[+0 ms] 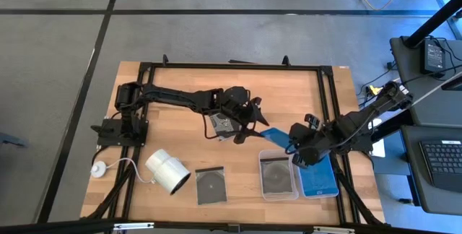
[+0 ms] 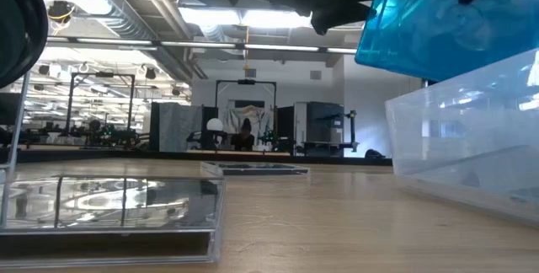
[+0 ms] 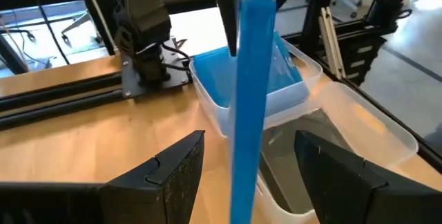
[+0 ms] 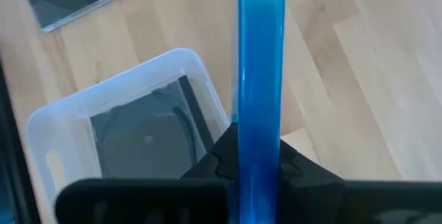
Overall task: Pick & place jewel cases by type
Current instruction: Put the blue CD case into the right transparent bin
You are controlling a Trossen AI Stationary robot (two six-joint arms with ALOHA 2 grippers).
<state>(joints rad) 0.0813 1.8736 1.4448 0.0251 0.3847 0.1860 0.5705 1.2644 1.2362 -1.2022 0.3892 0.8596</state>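
I have a blue jewel case (image 1: pixel 273 136) lifted off the bench (image 1: pixel 180 89), gripped edge-on in the right gripper (image 4: pixel 259 162) so it can drop flat into the blue tray (image 1: pixel 318 176), which already holds blue; the left gripper (image 1: pixel 249 118) stands part open just beside the case, gripping nothing, I judge after handing it over; the neighbouring grey tray (image 1: pixel 278 176) holds 1 grey disc case; another grey case (image 1: pixel 211 185) lies near the white cylinder (image 1: pixel 168 171), unsorted.
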